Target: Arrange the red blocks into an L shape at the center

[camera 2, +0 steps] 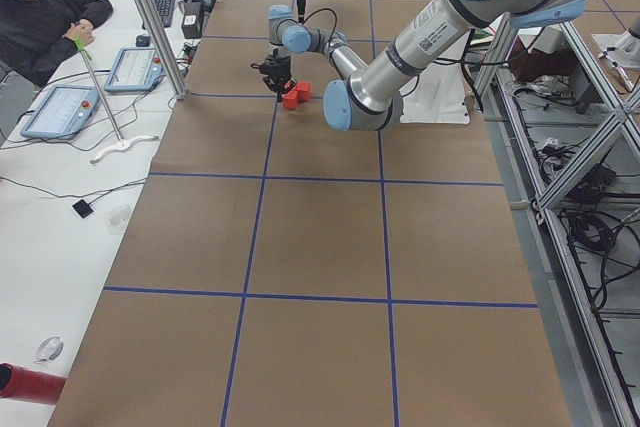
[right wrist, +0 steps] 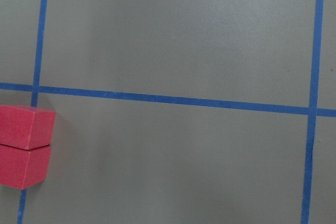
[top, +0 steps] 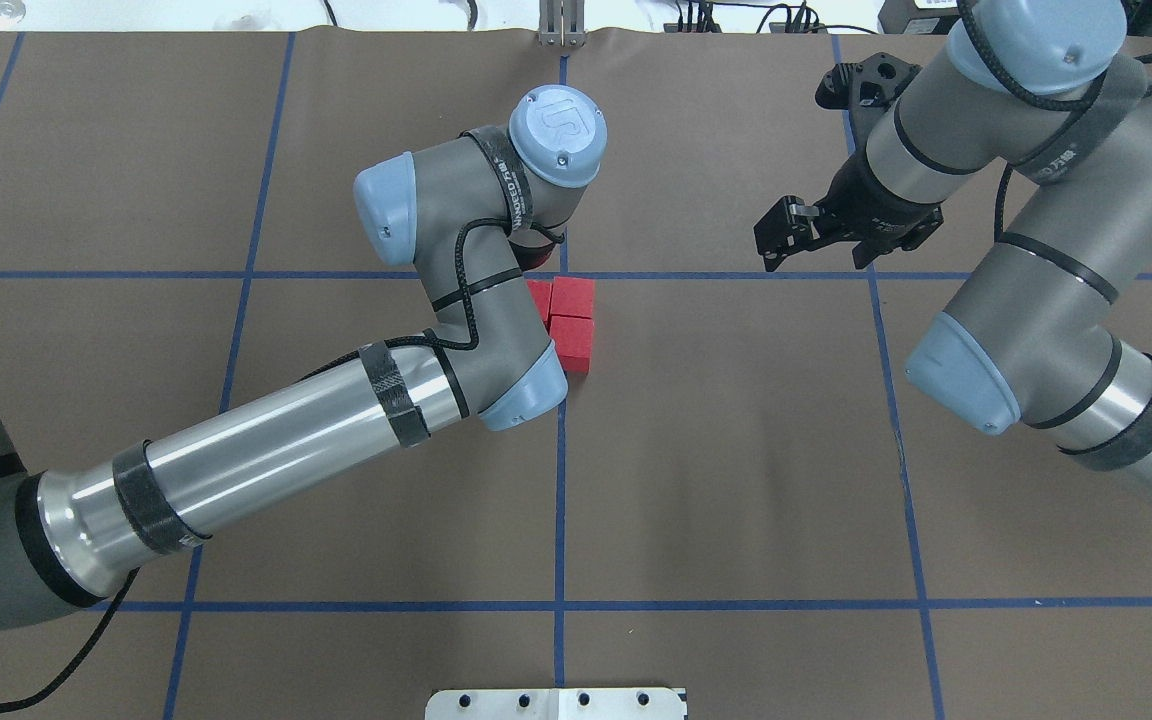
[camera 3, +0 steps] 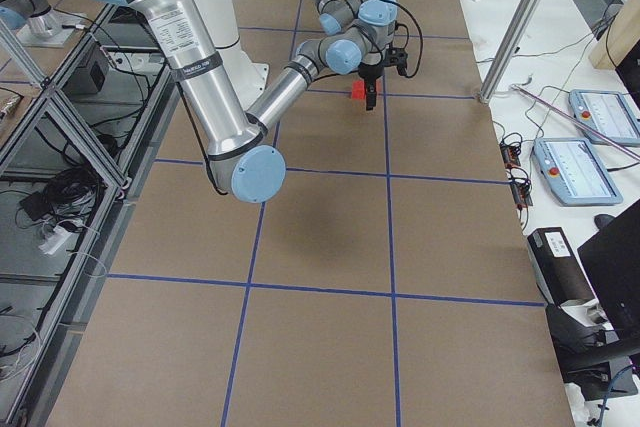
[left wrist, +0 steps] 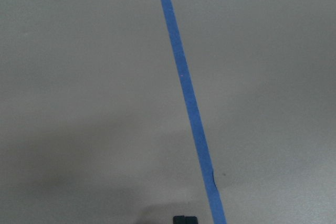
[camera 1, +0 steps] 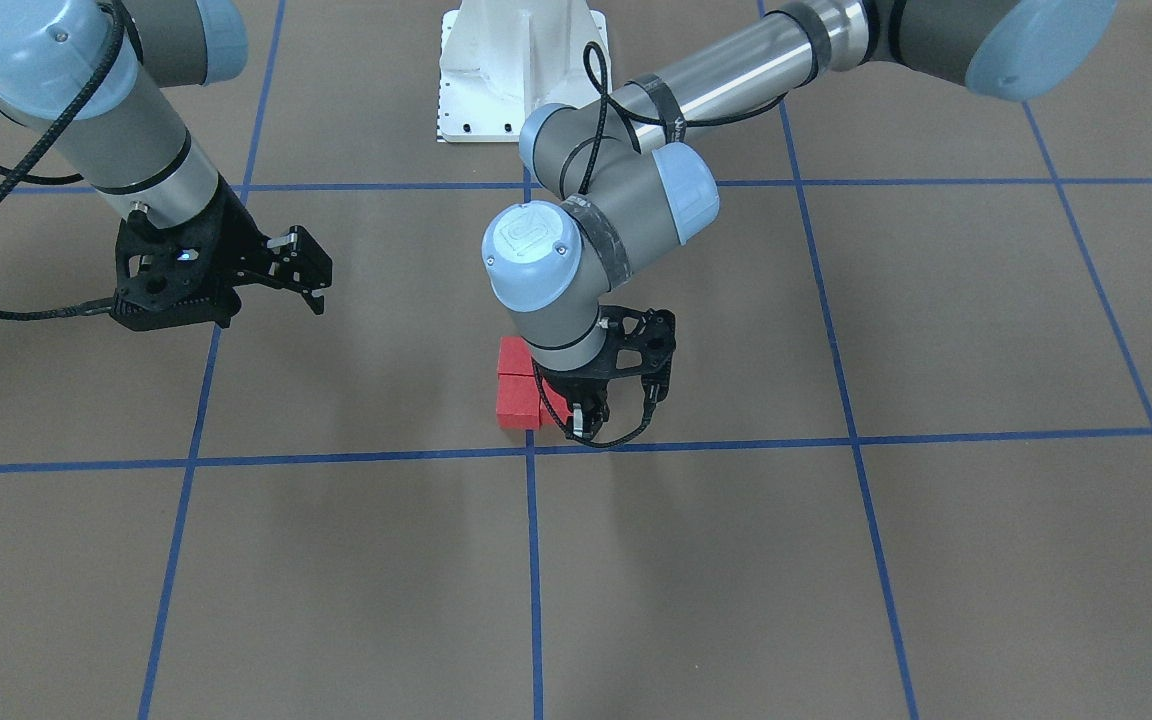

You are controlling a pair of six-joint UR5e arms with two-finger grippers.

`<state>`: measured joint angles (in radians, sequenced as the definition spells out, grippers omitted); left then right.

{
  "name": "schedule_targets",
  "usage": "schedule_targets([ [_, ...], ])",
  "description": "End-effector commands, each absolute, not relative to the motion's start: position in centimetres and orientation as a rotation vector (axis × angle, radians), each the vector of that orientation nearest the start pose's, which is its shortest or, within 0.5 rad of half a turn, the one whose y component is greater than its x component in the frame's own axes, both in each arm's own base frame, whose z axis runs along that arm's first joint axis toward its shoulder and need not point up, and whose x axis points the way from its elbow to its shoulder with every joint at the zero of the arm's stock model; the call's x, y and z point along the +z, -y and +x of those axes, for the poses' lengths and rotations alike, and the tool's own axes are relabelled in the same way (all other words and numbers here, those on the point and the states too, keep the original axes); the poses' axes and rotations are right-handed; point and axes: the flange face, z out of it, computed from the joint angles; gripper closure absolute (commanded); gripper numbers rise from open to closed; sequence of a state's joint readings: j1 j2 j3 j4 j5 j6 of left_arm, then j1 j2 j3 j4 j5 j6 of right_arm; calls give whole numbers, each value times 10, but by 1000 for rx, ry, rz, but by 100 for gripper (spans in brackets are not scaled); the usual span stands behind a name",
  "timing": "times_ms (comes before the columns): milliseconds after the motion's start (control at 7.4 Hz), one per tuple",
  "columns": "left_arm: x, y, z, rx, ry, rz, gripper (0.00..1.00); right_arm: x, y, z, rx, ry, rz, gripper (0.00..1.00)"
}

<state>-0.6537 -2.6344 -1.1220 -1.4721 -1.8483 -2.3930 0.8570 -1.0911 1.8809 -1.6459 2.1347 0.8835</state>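
Left gripper (camera 1: 619, 414), closed, sits just beside the third block (camera 1: 550, 408) near the center (camera 1: 532, 448); lifting off could knock it askew. Right gripper (camera 1: 301, 268) released.

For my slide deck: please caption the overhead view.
Left arm reaches over three red blocks clustered beside the center tape crossing; right hand hovers apart.

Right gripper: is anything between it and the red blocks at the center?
Nothing visible. Only bare table lies between the right gripper and the red blocks. The left gripper is down on the blocks' other side, out of that path.
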Motion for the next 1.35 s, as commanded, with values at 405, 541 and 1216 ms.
schedule_targets([
  [405, 244, 625, 457, -1026, -525, -253, 100, 273, 530, -298, -30, 855, 124, 1],
  [541, 277, 630, 424, -887, -527, -198, 64, 288, 539, -281, -50, 834, 141, 1],
  [1216, 392, 561, 217, -261, -594, 66, 0, 422, 568, -150, -187, 701, 174, 1],
])
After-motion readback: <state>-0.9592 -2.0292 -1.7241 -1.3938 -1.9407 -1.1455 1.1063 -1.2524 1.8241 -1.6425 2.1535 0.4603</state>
